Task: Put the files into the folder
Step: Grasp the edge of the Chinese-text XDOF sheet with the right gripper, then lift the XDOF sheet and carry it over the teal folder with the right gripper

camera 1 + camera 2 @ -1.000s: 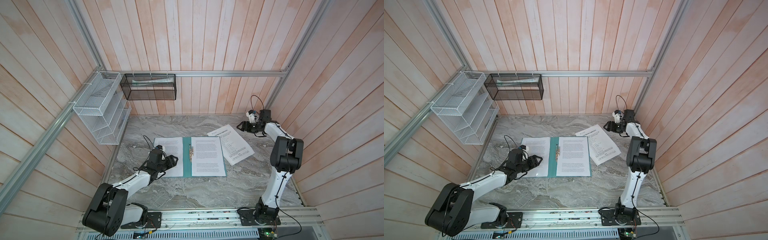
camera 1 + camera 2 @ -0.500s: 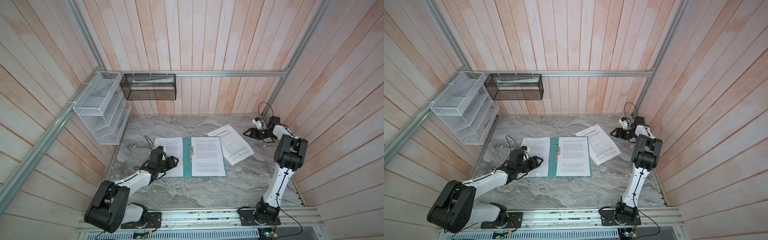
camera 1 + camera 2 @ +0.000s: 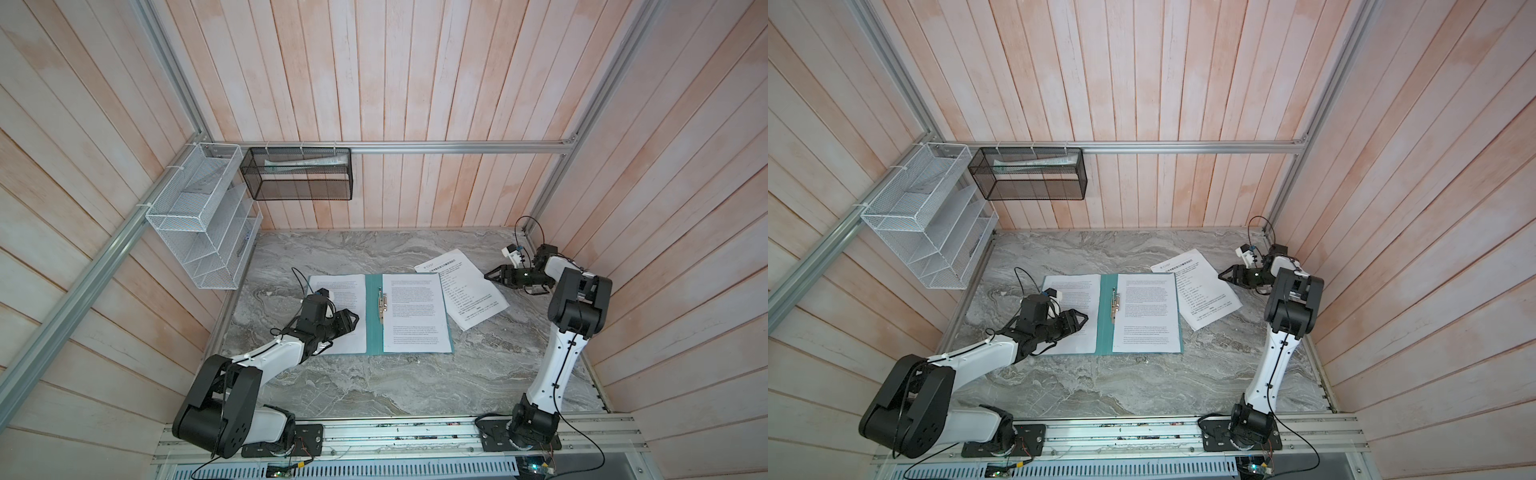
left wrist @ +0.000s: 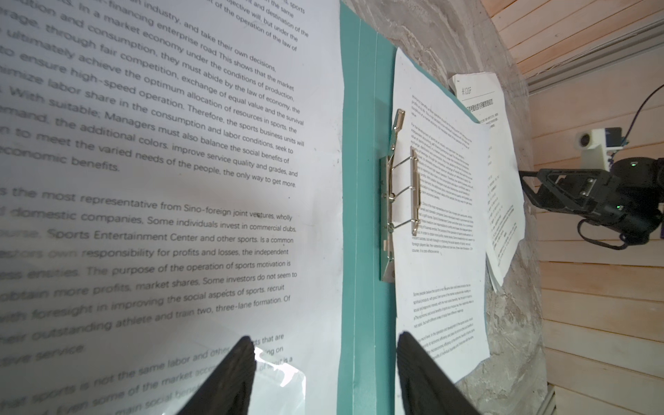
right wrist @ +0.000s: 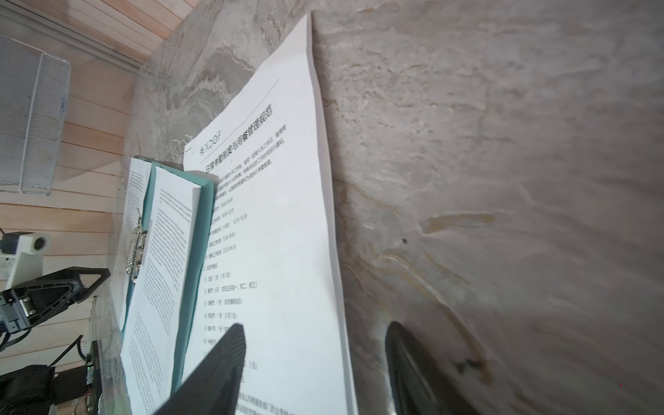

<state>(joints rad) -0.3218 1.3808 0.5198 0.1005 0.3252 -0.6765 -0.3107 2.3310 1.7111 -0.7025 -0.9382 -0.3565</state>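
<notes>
Lab test cell, aluminium frame (image 3: 415,146)

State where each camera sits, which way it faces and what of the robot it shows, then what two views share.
Top views: high above the arms' bases, looking down on the table; both arms whole, left gripper and right gripper included.
Left wrist: low over the left sheet, facing across the folder to the right gripper; its fingertips show.
Right wrist: low at the loose sheet edge, facing the folder and left gripper; its fingertips show.
Shared: both wrist views show the clip.
</notes>
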